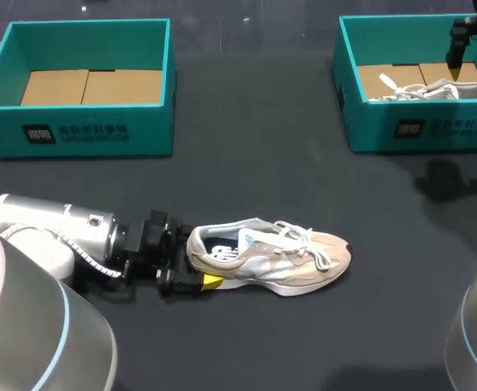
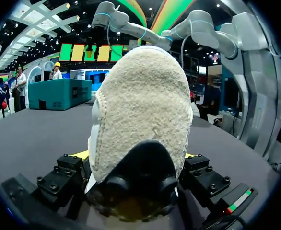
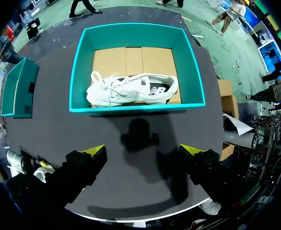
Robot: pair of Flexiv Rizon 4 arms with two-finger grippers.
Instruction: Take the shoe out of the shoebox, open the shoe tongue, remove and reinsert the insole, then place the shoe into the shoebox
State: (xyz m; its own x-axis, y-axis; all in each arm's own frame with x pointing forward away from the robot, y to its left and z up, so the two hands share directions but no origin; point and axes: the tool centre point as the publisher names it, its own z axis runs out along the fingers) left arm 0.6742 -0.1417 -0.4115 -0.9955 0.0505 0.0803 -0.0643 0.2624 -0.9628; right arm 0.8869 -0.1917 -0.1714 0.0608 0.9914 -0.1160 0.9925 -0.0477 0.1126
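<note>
The tan shoe is lying on the dark table, out of both boxes, with its toe pointing to my right. The left gripper is squeezing the shoe's heel, one finger pressing on each side. The right gripper is hanging high over the table, just in front of the right box. Its fingers are spread wide and are holding nothing. A white shoe is lying inside the right box, on the brown card floor. The left box is sitting at the far left of the table, well apart from the tan shoe.
</note>
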